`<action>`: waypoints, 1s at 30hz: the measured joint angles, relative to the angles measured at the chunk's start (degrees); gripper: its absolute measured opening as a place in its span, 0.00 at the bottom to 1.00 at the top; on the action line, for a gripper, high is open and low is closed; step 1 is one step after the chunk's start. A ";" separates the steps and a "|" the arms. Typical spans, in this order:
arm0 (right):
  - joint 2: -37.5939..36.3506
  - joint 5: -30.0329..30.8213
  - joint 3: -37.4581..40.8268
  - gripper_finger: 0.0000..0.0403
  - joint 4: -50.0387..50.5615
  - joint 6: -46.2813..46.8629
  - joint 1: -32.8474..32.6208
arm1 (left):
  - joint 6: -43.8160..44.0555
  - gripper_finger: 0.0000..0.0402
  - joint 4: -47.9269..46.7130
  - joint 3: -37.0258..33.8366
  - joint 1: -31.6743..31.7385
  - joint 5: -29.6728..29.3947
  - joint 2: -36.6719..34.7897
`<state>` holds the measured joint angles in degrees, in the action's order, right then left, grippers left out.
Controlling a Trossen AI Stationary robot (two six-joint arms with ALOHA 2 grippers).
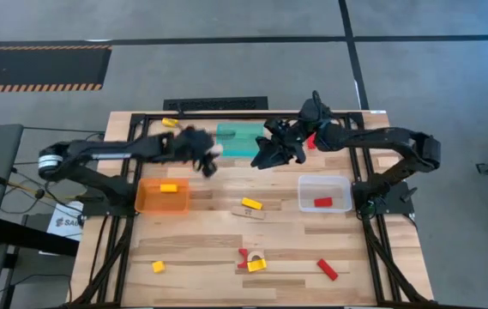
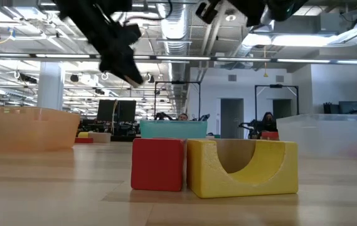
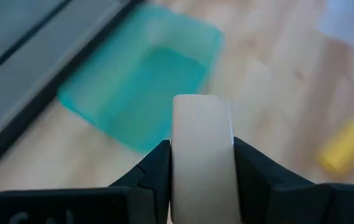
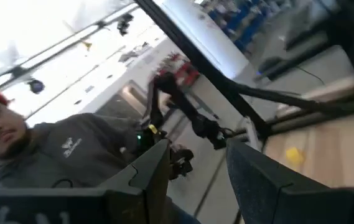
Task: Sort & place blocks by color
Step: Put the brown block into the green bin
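Observation:
My left gripper (image 1: 207,160) hangs just left of the teal bin (image 1: 239,137), shut on a pale wooden block (image 3: 201,124). My right gripper (image 1: 262,157) is raised over the bin's right end. Its fingers (image 4: 155,174) stand apart, and only the room shows between them. Loose on the table lie a yellow block (image 1: 252,204) beside a tan one (image 1: 248,213), a red arch (image 1: 244,257) next to a yellow block (image 1: 256,265), a red bar (image 1: 327,269) and two more yellow blocks (image 1: 158,267) (image 1: 171,123). My left gripper pinches the pale block by two opposite sides (image 3: 180,158) between its two fingers (image 3: 158,165). The fingers slant down, coming from the table's left. The block reaches out past the fingertips and is lifted clear of the table, near the teal bin (image 3: 145,93).
An orange bin (image 1: 145,199) at the left holds a yellow block (image 1: 168,187). A clear bin (image 1: 340,190) at the right holds a red block (image 1: 322,202). In the low view, a red cube (image 2: 158,164) and a yellow arch (image 2: 242,166) stand close in front. A person (image 4: 71,155) is beyond the table.

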<state>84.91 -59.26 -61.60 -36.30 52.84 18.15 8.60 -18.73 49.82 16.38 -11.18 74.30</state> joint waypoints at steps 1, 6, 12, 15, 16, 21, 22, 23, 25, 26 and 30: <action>-1.09 1.15 -0.01 0.45 4.79 -2.61 -0.02 | -1.41 0.25 3.33 0.00 2.90 2.36 1.59; -7.32 12.95 0.00 0.45 36.23 -18.27 -0.11 | 0.99 0.25 19.04 0.00 13.59 15.78 11.37; -11.61 32.76 0.00 0.45 62.73 -27.78 -1.11 | 3.36 0.25 22.67 5.53 17.19 22.98 22.25; -12.19 37.84 0.07 0.45 68.28 -28.11 -1.98 | 2.39 0.25 19.07 10.48 17.09 24.00 26.29; -12.24 38.63 0.07 0.45 69.02 -28.13 -2.21 | 1.91 0.25 17.57 12.13 17.04 24.00 27.42; -12.27 42.04 0.06 0.45 71.66 -27.48 -2.29 | 1.09 0.25 9.21 20.46 17.12 22.69 32.65; -12.27 43.10 0.05 0.45 72.49 -26.68 -2.27 | 1.07 0.25 7.13 22.18 17.22 22.68 33.71; -12.27 44.76 0.05 0.45 73.41 -25.65 -2.27 | 1.09 0.25 4.89 23.64 17.24 22.85 34.48; -12.27 48.65 0.04 0.45 74.97 -23.47 -2.26 | 1.12 0.25 -0.26 26.57 17.25 23.93 35.59; -12.27 50.50 0.04 0.45 75.96 -22.79 -2.11 | 1.12 0.25 -2.05 27.80 17.23 24.31 36.08; -12.27 54.19 0.04 0.45 78.66 -21.35 -1.39 | 1.09 0.36 -6.61 30.12 17.16 23.93 36.48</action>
<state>72.64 -5.07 -61.56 42.36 31.49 16.76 9.69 -25.34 79.94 33.54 12.75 110.78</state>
